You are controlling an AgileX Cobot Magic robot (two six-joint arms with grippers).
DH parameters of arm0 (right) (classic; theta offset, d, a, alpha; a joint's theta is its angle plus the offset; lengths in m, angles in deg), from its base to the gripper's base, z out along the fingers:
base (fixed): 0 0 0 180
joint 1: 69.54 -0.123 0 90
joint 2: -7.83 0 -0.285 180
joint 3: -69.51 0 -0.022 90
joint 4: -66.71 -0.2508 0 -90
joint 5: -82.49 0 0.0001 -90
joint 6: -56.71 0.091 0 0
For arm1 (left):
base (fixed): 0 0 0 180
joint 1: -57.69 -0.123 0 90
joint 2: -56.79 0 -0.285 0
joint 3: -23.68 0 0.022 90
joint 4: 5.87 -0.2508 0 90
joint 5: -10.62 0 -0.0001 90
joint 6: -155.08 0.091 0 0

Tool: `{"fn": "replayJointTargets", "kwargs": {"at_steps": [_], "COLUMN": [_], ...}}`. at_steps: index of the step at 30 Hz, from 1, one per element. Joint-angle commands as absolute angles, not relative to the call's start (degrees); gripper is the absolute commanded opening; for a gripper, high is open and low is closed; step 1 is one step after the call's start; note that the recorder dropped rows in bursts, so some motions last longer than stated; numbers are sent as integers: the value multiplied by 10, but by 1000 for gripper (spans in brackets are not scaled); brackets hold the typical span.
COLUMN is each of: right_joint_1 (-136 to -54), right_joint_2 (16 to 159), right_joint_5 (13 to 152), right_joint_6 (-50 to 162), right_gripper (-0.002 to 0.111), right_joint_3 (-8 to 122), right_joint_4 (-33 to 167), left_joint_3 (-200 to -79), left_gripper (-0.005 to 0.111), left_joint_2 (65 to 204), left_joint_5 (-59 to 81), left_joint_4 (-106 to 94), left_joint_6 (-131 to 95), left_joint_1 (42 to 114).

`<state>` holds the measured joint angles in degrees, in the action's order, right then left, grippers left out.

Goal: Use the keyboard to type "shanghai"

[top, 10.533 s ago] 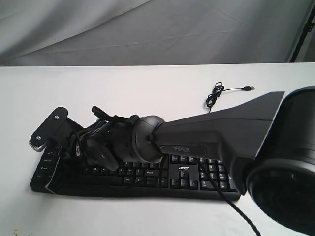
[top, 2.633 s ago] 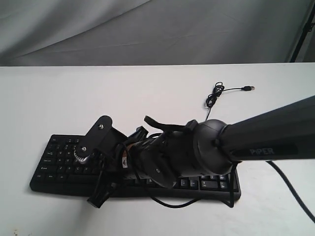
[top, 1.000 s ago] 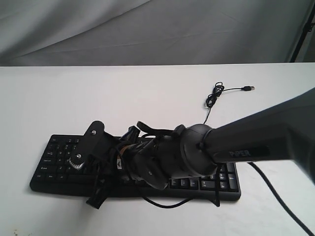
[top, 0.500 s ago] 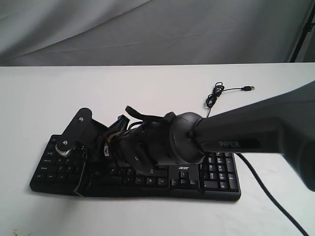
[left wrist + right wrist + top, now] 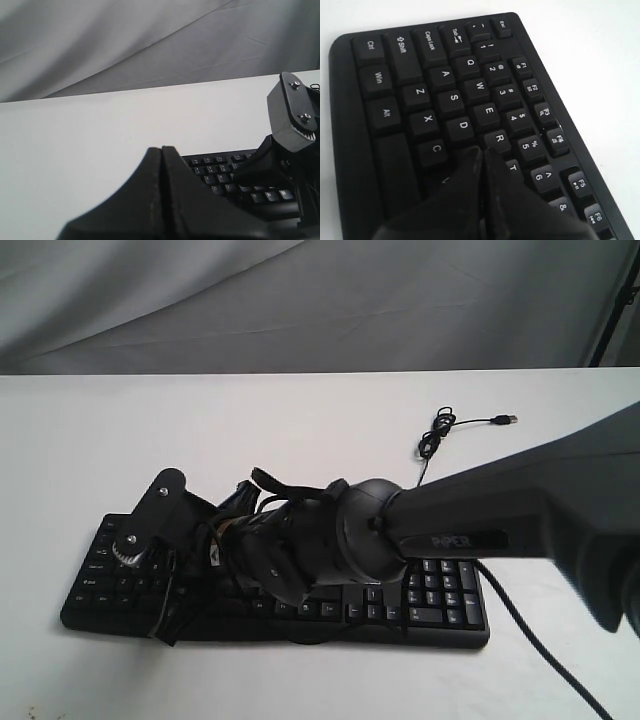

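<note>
The right gripper [image 5: 482, 156] was seen with its two fingers pressed together into a single point, with nothing held between them. In the right wrist view that point was set over the left letter block of the keyboard [image 5: 410, 95], in the space bounded by the D, R and C keys. The key directly beneath was hidden by the fingers, and whether it was being touched could not be told. In the exterior view the same gripper [image 5: 168, 615] was shown pointing steeply down at the left part of the keyboard [image 5: 430, 595], with its black screwed plate tilted up above the keys. It was carried by the right arm [image 5: 480, 520], a thick dark limb marked "PIPER", which was stretched from the right across the keyboard and covered much of the letter rows.

The left gripper [image 5: 161, 150] was likewise found closed and empty, its fingers meeting along one seam. In its wrist view the keyboard [image 5: 220, 175] was seen beyond it, with the right gripper [image 5: 292, 117] over the keys.

The keyboard was laid lengthwise on the white table [image 5: 300, 420], number pad at the right end. Its thin black cable [image 5: 437, 435] was gathered in a loose tangle behind that end, finishing in a USB plug [image 5: 508, 419] on the bare table. A grey cloth backdrop [image 5: 300, 300] was hung behind.
</note>
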<state>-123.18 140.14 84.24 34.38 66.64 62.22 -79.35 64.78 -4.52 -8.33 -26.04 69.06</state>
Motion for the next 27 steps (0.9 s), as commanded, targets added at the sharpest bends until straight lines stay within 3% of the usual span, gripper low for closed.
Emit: {"fn": "replayJointTargets", "kwargs": {"at_steps": [1,27], "right_joint_1": [-1233,-1227], "right_joint_2": [1410,1405], "right_joint_5": [856,845], "right_joint_6": [333,323], "right_gripper": [0,0], "right_joint_3": [670,670], "right_joint_4": [626,632], "left_joint_3": [-791,-791], "left_gripper": [0,0], "left_joint_2": [646,646], "left_joint_5": [-42,-42], "left_joint_4": [-84,-84], "left_joint_6": [-262,-262], "left_joint_1": [693,693]}}
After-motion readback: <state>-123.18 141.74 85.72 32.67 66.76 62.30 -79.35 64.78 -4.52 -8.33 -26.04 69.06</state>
